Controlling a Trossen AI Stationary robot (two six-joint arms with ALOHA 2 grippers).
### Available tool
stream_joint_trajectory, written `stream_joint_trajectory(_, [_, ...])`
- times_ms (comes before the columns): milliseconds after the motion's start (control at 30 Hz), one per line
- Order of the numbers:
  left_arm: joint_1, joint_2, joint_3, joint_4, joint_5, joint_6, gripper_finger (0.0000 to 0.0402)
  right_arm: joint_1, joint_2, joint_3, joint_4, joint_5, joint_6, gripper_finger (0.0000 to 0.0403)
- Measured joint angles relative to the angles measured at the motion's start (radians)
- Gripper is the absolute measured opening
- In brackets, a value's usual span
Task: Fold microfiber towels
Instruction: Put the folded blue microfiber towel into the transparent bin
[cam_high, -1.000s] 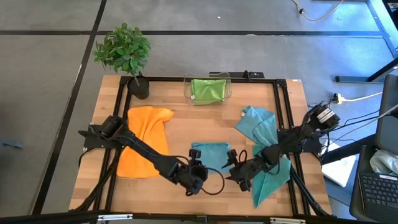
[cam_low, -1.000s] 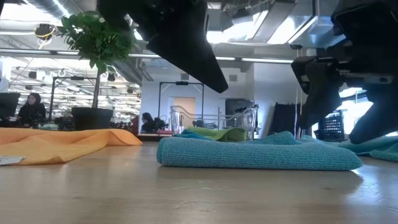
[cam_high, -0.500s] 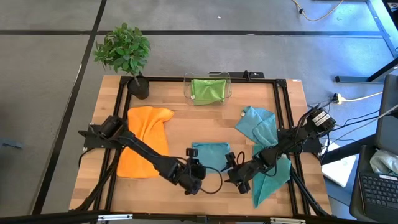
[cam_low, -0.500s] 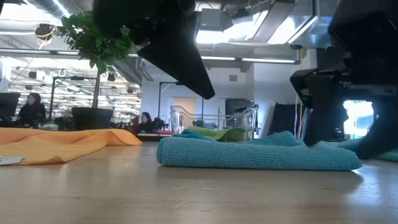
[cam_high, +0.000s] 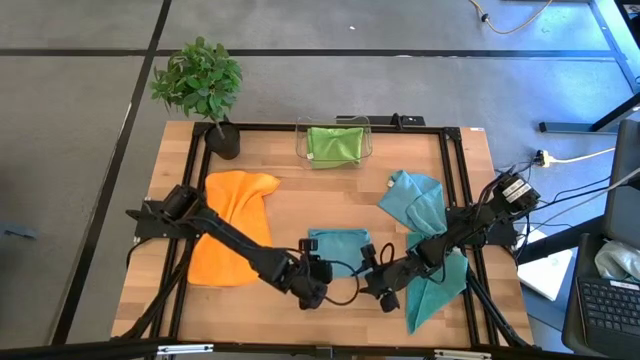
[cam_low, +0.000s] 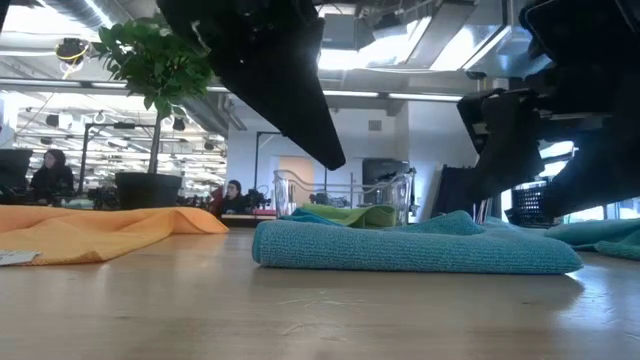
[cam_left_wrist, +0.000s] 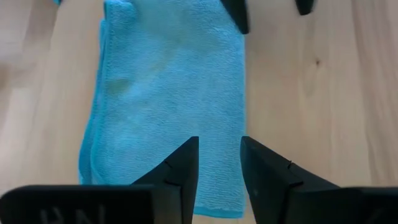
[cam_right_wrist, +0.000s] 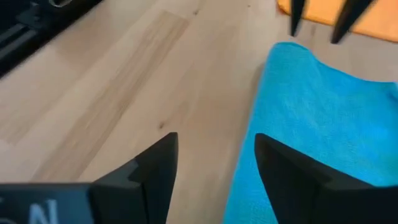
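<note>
Folded teal towel: you see it flat on the table, front centre, between both grippers, touched by neither.
Left gripper: it has moved in slightly toward the towel's near edge; its fingers are released and empty, parted a little wider than a moment ago.
Right gripper: it hovers by the towel's right edge after dipping and lifting; fingers parted, empty.
Meaning: you can likely count this fold as finished.
Remaining: orange towel and loose teal towels lie unfolded; green towel sits in the bin.
</note>
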Motion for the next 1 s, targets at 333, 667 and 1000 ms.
stream_joint_trajectory(333, [-0.004,0.000,0.000,0.002,-0.011,0.001,0.0111,-0.042,0.170,0.005,0.199,0.066,-0.058,0.0213])
stream_joint_trajectory(667, [-0.008,0.000,0.000,-0.017,-0.012,0.001,0.0111,-0.086,0.228,0.024,0.203,0.074,-0.024,0.0213])
stream_joint_trajectory(1000, [-0.014,0.000,0.000,-0.018,-0.006,-0.006,0.0111,-0.118,0.230,0.024,0.168,0.061,-0.024,0.0169])
